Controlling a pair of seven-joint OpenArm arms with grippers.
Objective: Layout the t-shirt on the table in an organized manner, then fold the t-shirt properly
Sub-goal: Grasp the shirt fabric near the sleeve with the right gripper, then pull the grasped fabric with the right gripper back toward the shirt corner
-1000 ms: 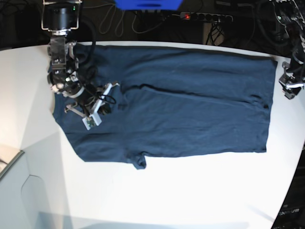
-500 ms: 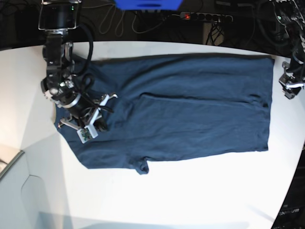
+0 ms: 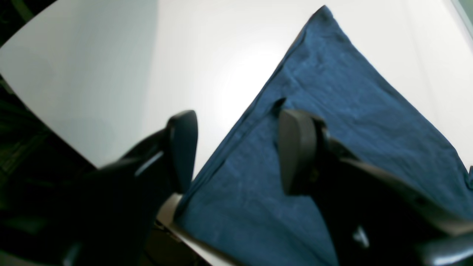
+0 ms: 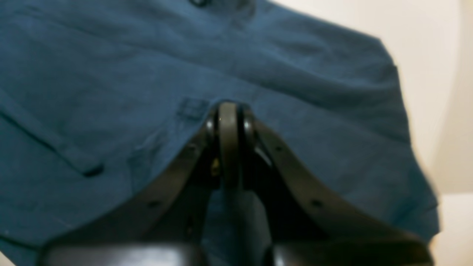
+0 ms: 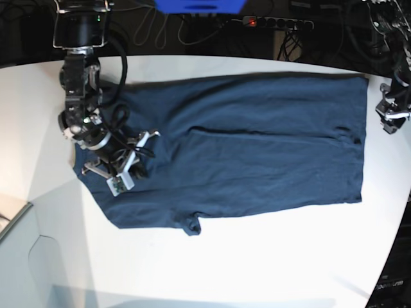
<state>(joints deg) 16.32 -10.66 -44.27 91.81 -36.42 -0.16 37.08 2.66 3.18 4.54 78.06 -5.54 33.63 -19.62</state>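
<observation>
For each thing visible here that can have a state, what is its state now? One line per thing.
t-shirt: spread on the table, partly folded, some wrinkles.
left gripper: fingers open, above the shirt's edge, holding nothing.
right gripper: fingers shut, over the shirt's fabric.
table: carries the shirt.

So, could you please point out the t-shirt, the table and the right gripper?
t-shirt (image 5: 257, 160), base view, middle of the spread blue cloth.
table (image 5: 257, 256), base view, bare white top in front of the shirt.
right gripper (image 4: 229, 111), right wrist view, tips of the shut jaws, over the cloth.
</observation>
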